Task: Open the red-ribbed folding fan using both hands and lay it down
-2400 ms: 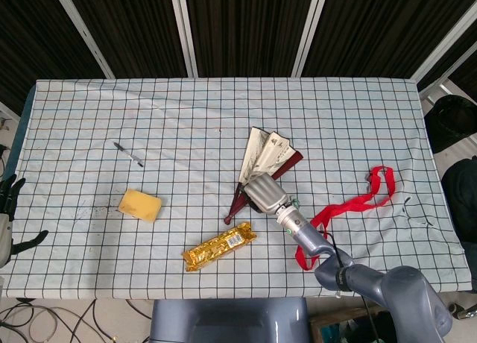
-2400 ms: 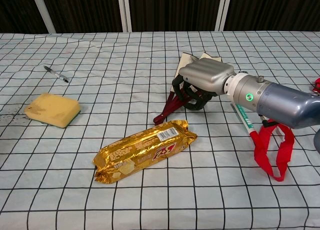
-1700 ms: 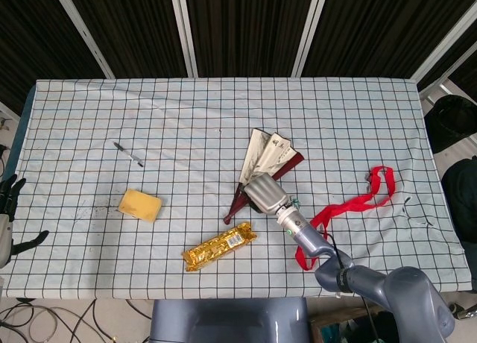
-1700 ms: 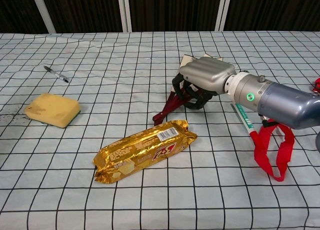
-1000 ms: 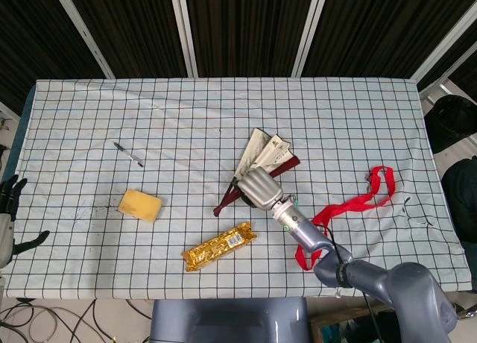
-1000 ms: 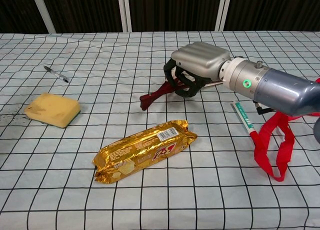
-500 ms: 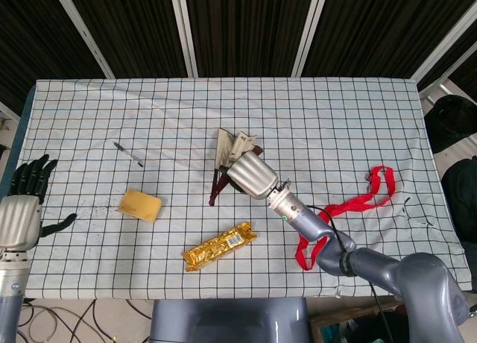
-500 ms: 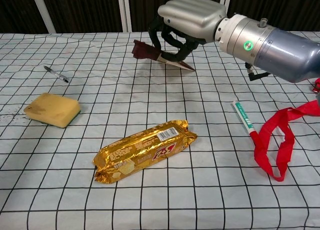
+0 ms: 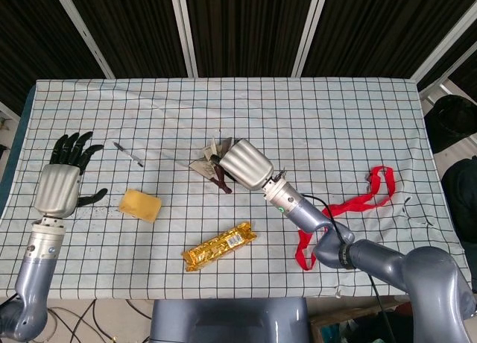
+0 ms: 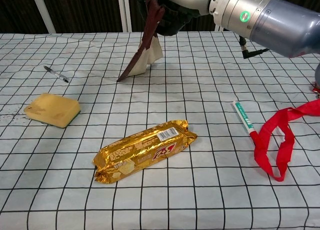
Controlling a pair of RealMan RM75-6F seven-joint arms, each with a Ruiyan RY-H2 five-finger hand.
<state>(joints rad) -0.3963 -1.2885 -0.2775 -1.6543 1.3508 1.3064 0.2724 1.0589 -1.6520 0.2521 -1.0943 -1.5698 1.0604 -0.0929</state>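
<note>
The tabletop (image 9: 358,112), under a white cloth with a black grid, carries everything. The right robot hand (image 9: 246,165) hangs above its middle, fingers curled around the red-ribbed folding fan (image 10: 142,46). The fan is lifted clear of the cloth, partly spread, dark red ribs pointing down and cream paper bunched beside them. The left robot hand (image 9: 61,180) hovers over the left edge, fingers spread, holding nothing. A red ribbon (image 9: 344,209) lies toward the right edge. A gold snack packet (image 10: 145,150) sits near the front edge, a yellow sponge (image 9: 140,205) toward the left, a marker (image 10: 243,116) beside the ribbon, a pen (image 9: 128,154) behind the sponge.
</note>
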